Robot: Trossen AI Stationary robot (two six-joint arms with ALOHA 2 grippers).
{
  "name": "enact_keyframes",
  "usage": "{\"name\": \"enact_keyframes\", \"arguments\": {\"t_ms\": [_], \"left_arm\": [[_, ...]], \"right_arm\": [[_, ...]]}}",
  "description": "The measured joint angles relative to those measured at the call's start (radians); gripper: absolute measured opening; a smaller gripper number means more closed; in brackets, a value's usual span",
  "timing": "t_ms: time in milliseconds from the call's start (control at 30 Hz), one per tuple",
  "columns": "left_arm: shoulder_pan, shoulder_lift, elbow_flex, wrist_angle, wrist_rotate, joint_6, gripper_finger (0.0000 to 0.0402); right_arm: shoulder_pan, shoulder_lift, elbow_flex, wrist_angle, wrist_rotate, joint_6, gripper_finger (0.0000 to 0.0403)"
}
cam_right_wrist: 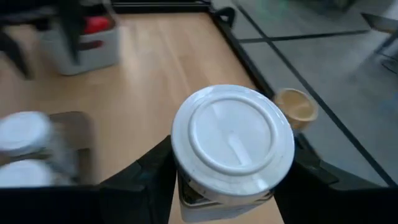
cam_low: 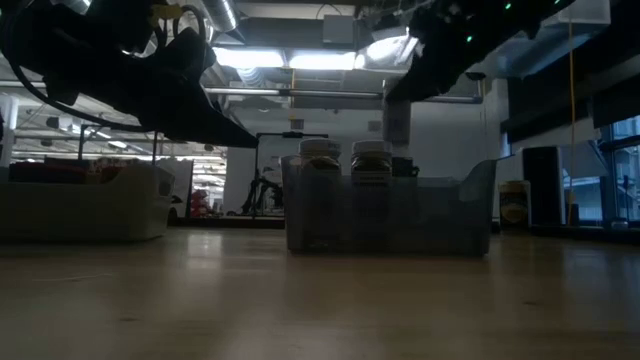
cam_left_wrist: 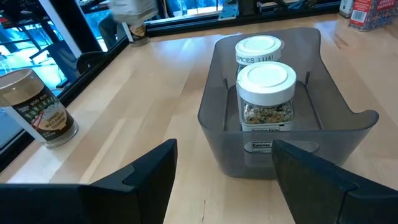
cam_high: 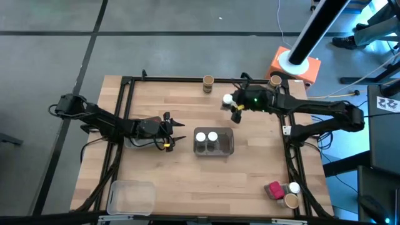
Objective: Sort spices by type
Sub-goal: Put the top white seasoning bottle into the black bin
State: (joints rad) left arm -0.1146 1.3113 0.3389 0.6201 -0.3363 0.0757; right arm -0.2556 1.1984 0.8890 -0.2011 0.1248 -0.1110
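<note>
Two white-lidded jars [cam_high: 205,137] already stand in the clear tray [cam_high: 228,149] at the middle of the desk [cam_high: 187,181] in the high view; the right claw [cam_high: 232,106] hangs over the far right part, clamped on a third white-lidded jar [cam_high: 227,99], while the left claw [cam_high: 172,132] waits just left of the tray. Low view: both jars rise above the tray wall. Left wrist view: that claw stands wide and empty, facing the tray. Right wrist view: the fingers [cam_right_wrist: 149,171] pinch the jar body under its lid. Judging by looks, such a jar is rigid, light, smooth-sided and could slip; gripping the body below the lid seems soundest.
</note>
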Motion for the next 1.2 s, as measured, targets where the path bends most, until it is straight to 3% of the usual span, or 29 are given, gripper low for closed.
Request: {"name": "enact_keyframes", "arguments": {"t_ms": [633, 1200], "left_arm": [[0.0, 0.0, 0.0, 0.0, 0.0, -0.007, 0.0249], [0.0, 0.0, 0.0, -0.002, 0.0, -0.008, 0.0249]], "right_arm": [[0.379, -0.037, 0.0, -0.111, 0.021, 0.22, 0.0212], [0.439, 0.144, 0.0, -0.106, 0.134, 0.29, 0.0212]]}}
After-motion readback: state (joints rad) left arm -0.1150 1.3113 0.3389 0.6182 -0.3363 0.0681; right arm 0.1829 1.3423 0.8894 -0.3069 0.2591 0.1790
